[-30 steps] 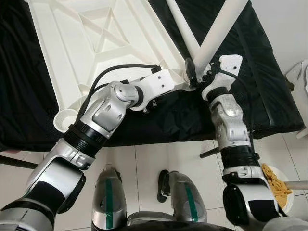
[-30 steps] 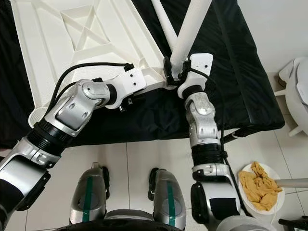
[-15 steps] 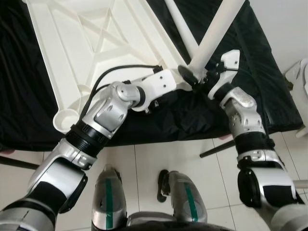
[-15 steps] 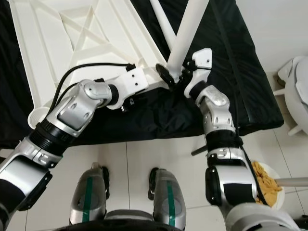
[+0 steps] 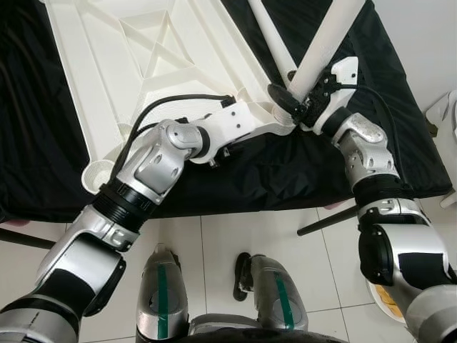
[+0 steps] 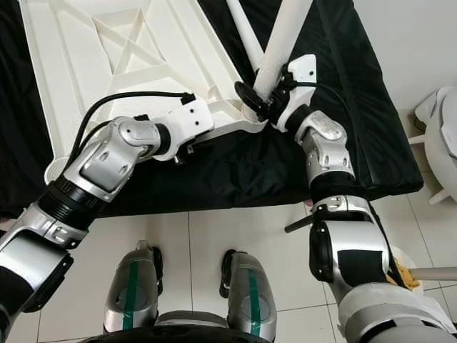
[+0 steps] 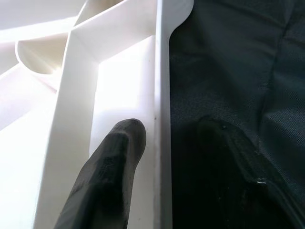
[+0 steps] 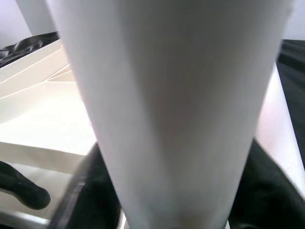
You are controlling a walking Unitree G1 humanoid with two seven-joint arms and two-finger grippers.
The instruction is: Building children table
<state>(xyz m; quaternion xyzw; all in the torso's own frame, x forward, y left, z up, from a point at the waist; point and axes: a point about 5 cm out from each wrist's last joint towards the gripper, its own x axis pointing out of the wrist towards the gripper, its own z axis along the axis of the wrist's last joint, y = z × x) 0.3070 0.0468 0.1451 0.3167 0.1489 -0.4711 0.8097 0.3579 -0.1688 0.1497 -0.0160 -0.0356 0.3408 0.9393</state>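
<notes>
On a black cloth (image 5: 343,128) lies the white plastic tabletop (image 5: 143,64), upside down, its underside ribbed with crossing struts and a round socket at the near corner. The left gripper (image 5: 278,123) straddles the tabletop's raised rim near its right corner: in the left wrist view one black finger (image 7: 112,167) rests on the white inside of the rim and the other on the cloth side, open around the rim. The right gripper (image 6: 265,91) is closed around a smooth round white table leg (image 6: 282,36), which slants up and is cut off by the frame; a second, thinner leg (image 5: 270,36) crosses behind it. Compared with a second ago, the right forearm has swung out to the right and the gripper grips the leg slightly higher. The leg's lower end is hidden behind the fingers.
</notes>
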